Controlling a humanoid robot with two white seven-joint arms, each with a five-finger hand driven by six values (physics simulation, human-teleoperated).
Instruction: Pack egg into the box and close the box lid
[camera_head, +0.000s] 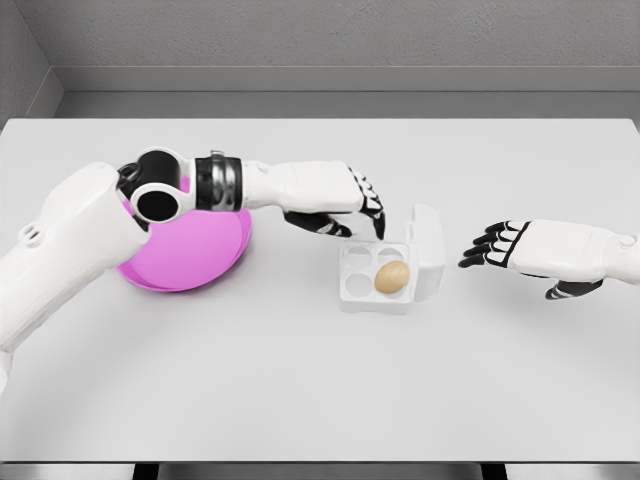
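- Fingertips (377, 222) of the left hand (335, 198) point down just above the back left corner of the box (372, 293), loosely curled and holding nothing
- Thumb of that hand is tucked dark beneath the palm; whether any finger touches the box rim is hard to tell from this angle
- Left arm stretches in from the lower left, its forearm passing over the pink plate (190, 255)
- Right hand (545, 250) hovers well to the right of the box, palm down, fingers spread and relaxed toward it, gripping nothing
- Egg (392, 277), brown, sits in the front right cup of the box; the three other cups hold nothing
- Lid (428, 250) stands open, raised along the right side of the box
- Box lies near the middle of the white table (300, 400), just right of the plate and apart from it
- Plate rests on the table's left half, partly hidden by the left arm
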